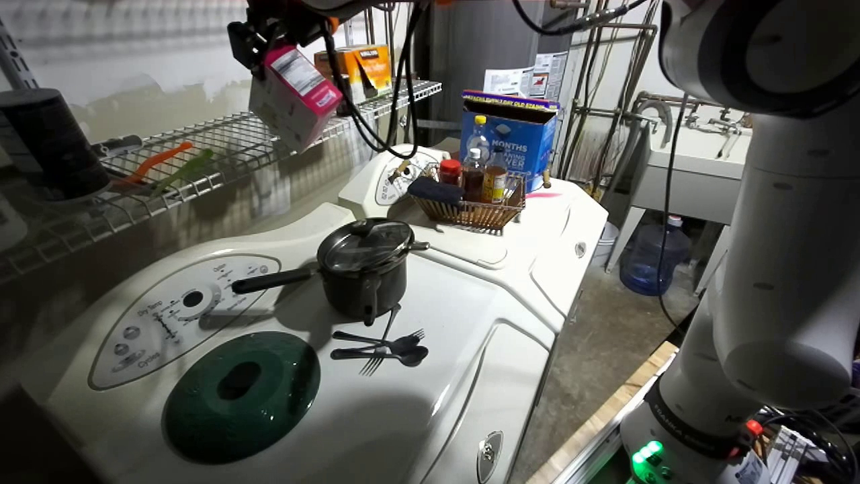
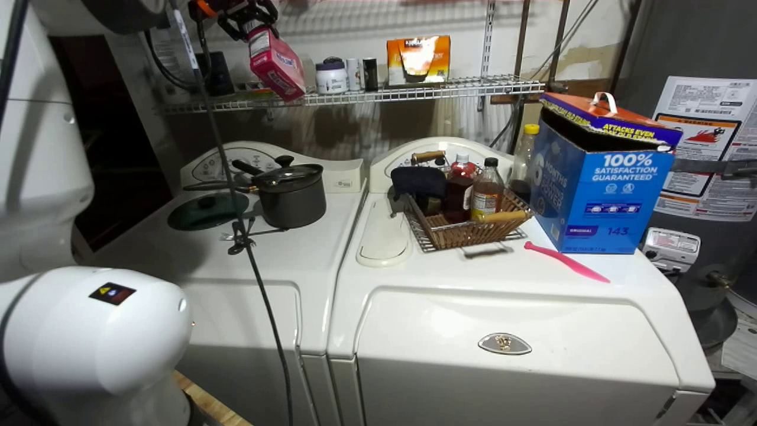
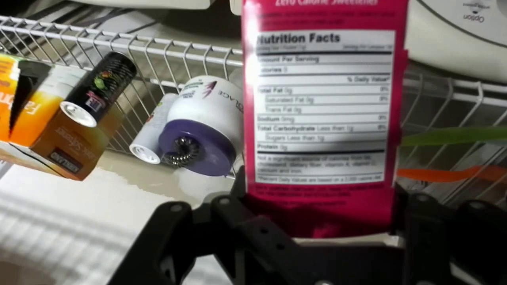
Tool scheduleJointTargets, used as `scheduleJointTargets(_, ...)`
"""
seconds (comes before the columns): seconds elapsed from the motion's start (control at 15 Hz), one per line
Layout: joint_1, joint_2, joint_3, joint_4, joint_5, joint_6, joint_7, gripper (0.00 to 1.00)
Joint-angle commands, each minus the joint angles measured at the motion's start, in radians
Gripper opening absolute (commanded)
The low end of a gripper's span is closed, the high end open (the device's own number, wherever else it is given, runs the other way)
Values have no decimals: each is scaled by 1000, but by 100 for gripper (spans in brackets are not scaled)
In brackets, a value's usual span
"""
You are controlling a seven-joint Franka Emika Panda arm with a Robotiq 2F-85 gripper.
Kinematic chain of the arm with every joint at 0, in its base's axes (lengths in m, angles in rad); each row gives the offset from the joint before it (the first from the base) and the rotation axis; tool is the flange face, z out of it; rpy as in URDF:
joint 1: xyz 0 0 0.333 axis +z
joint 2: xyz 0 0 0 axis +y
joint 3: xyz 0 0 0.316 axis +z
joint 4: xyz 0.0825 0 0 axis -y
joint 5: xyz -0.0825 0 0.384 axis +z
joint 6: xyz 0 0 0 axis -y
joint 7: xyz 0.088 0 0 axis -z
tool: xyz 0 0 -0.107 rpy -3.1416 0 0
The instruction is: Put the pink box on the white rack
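We see the gripper (image 3: 320, 198) pinching the pink sweetener carton (image 3: 323, 107) by its upper end; it is held tilted near the white wire rack (image 2: 473, 90), and whether the two touch we cannot tell. Only in the wrist view can we read on the carton "Zero Calorie Sweetener" and "Nutrition Facts"; there the orange box (image 3: 35, 122) gives us "KIRKLAND". In an exterior view we read "100% Satisfaction Guaranteed", "Original" and "143" on the blue cardboard box (image 2: 609, 204), and the slim pink implement (image 2: 566, 262) shows whole. In an exterior view the dryer panel (image 1: 178, 326) says "Dry Temp" and "Cycles", and farther off we find a utility sink (image 1: 689, 173) and a blue water jug (image 1: 652, 265).
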Motion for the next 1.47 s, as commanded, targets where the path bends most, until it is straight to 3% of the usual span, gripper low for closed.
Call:
scheduleJointTargets(0.0,104,141,-49,229,-74,-55,12,46)
scheduleJointTargets(0.13,117,189,-40,313,-96,-64,16,46)
scheduleJointTargets(0.2,151,197,-82,329,-84,-42,13,46)
scheduleJointTargets(0.47,186,274,-138,426,-89,22,-6,46)
scheduleJointTargets(0.53,163,288,-114,427,-86,45,-16,46)
scheduleJointTargets(0.8,153,354,-127,444,-85,185,-28,46)
scheduleJointTargets(1.13,156,413,-191,462,-145,355,9,46)
scheduleJointTargets(1.4,144,444,-202,474,-119,480,15,46)
